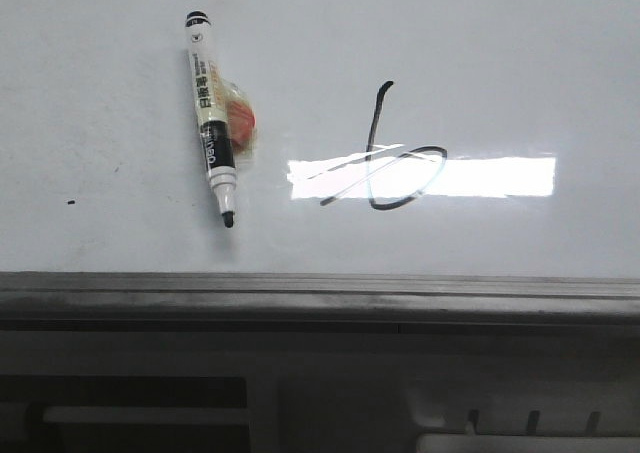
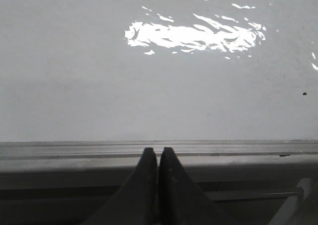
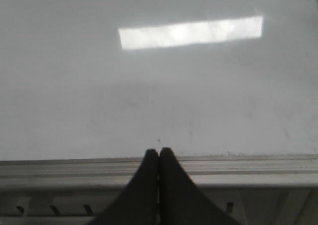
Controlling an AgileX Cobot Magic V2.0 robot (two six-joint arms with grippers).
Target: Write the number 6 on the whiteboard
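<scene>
- One number 6 (image 1: 385, 153) was drawn mid-board on the whiteboard (image 1: 520, 63), its loop crossing the bright glare; task looked finished.
- Marker (image 1: 213, 123) lay uncapped to the left of the digit, well apart from it, long axis near-upright, tip toward the grey rail (image 1: 320, 291), touching an orange-red item (image 1: 241, 121) I couldn't identify.
- Left gripper (image 2: 157, 153) was closed, holding nothing, parked over the rail.
- Right gripper (image 3: 158, 153) was likewise closed and empty, at the rail.
- Which arm sat nearer the marker: couldn't tell, neither wrist view showed it.
- Plenty of bare board surrounded the digit; the rail bounded the near edge.
- Tiny black dot (image 1: 70, 203) sat far left.
</scene>
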